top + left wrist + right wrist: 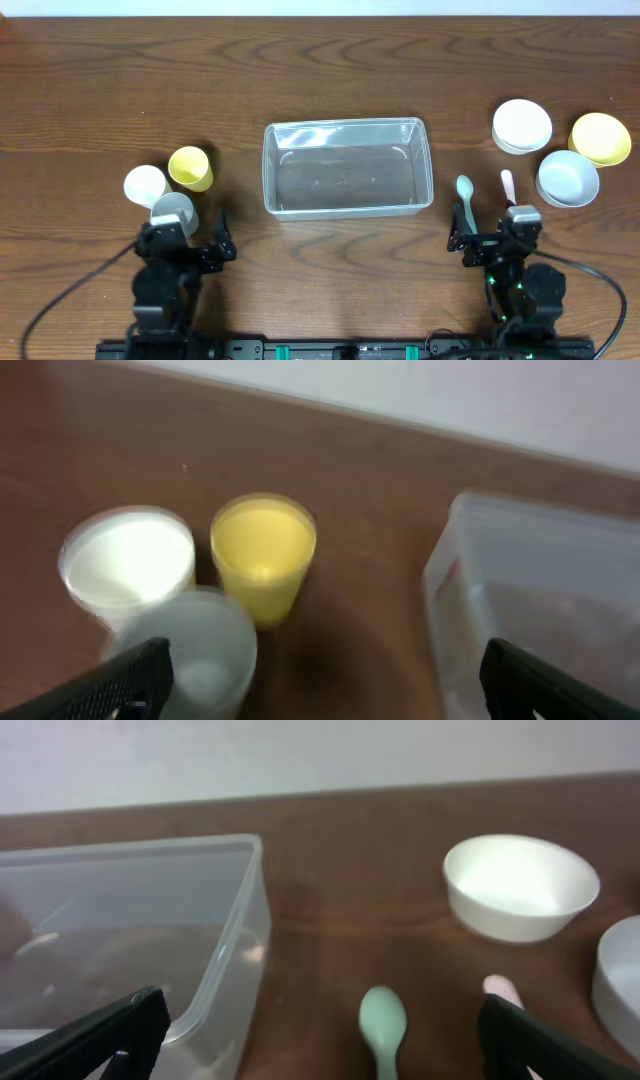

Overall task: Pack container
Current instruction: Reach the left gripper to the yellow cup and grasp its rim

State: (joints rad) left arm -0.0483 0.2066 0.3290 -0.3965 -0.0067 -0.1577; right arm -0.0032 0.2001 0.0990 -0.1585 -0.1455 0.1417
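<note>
The clear rectangular container (346, 167) stands empty at the table's middle; it also shows in the left wrist view (540, 600) and the right wrist view (130, 940). Left of it stand a yellow cup (190, 168) (263, 555), a white cup (145, 184) (128, 560) and a translucent cup (174, 212) (195, 655). My left gripper (182, 245) (320, 685) is open and empty just in front of the translucent cup. A mint spoon (465, 197) (383, 1025) and a pink spoon (508, 186) (498, 988) lie right of the container. My right gripper (495, 240) (320, 1040) is open and empty over them.
At the right stand a white bowl (521, 126) (520, 885), a yellow bowl (600, 138) and a pale-blue bowl (568, 178) (622, 975). A white wall borders the table's far edge. Cables run along the near edge by both arm bases.
</note>
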